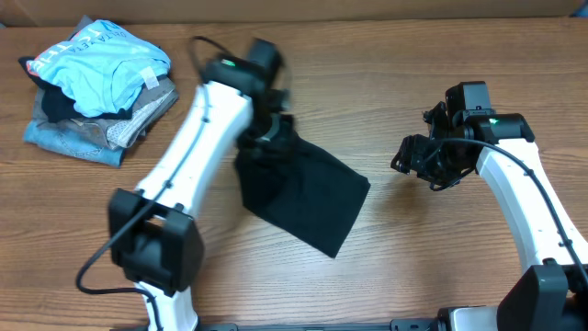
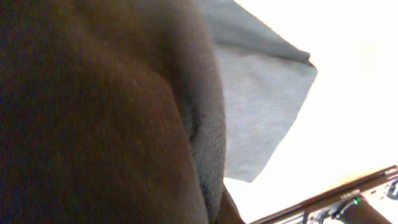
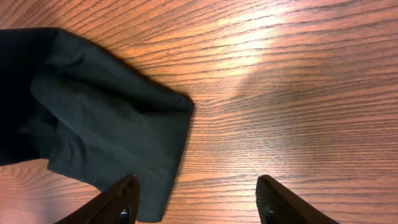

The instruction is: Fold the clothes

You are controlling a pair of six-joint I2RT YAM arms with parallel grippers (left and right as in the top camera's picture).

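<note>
The black T-shirt [image 1: 308, 198] is folded into a compact shape in the middle of the table, one corner pointing toward the front. My left gripper [image 1: 266, 129] is at its back left edge, shut on the fabric, and that edge looks lifted. In the left wrist view dark cloth fills the left half of the frame right up against the camera, with the rest of the shirt [image 2: 261, 106] hanging below. My right gripper [image 1: 409, 158] is open and empty to the right of the shirt. In the right wrist view its fingers [image 3: 199, 205] hover over bare wood beside a shirt corner [image 3: 93, 118].
A pile of clothes stands at the back left: a light blue garment with white print [image 1: 106, 60] on top of grey and denim-blue folded garments [image 1: 83, 138]. The wooden table [image 1: 423, 267] runs to the front edge.
</note>
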